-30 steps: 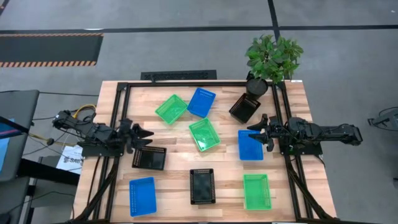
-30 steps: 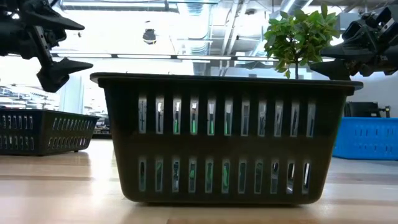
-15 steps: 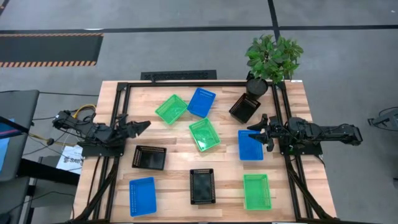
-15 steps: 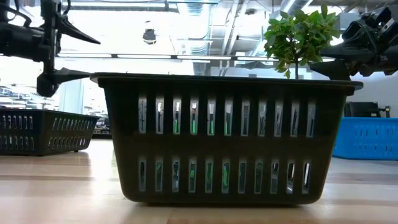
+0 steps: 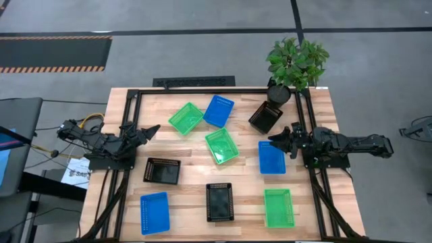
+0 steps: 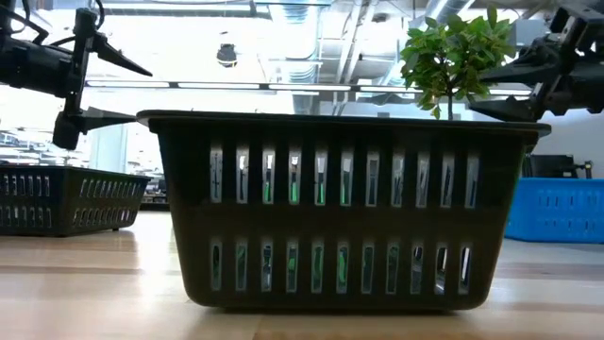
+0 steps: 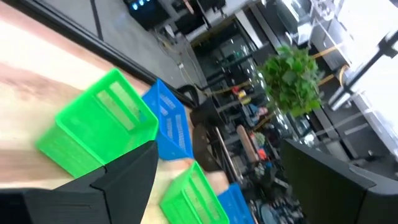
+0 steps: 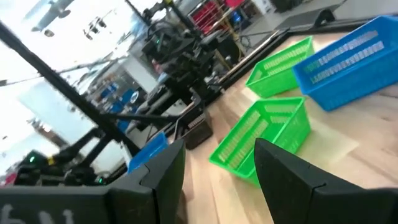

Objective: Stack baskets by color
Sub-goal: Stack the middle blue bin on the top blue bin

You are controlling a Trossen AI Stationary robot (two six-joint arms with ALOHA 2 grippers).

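Several baskets lie flat on their bottoms across the wooden table. Green ones sit at far centre point(image 5: 185, 117), at mid-table point(image 5: 222, 146) and near right point(image 5: 279, 207). The blue ones point(image 5: 219, 111), point(image 5: 271, 156), point(image 5: 154, 212) and the black ones point(image 5: 265, 117), point(image 5: 162, 171), point(image 5: 219, 202) lie between them. My left gripper point(image 5: 152, 129) hovers open at the table's left, beyond the left black basket. My right gripper point(image 5: 280, 139) hovers open at the right, above the far end of the right blue basket. Neither holds anything.
A potted green plant point(image 5: 295, 64) stands at the table's far right corner, by the far black basket. A black frame rail point(image 5: 202, 90) runs along the far edge and down both sides. Bare wood point(image 5: 182, 192) shows between the near baskets.
My left gripper has swung from pointing across the left black basket toward the far edge and has rolled, its fingers now one above the other in the low view. My right gripper has rolled in place. No basket has moved.
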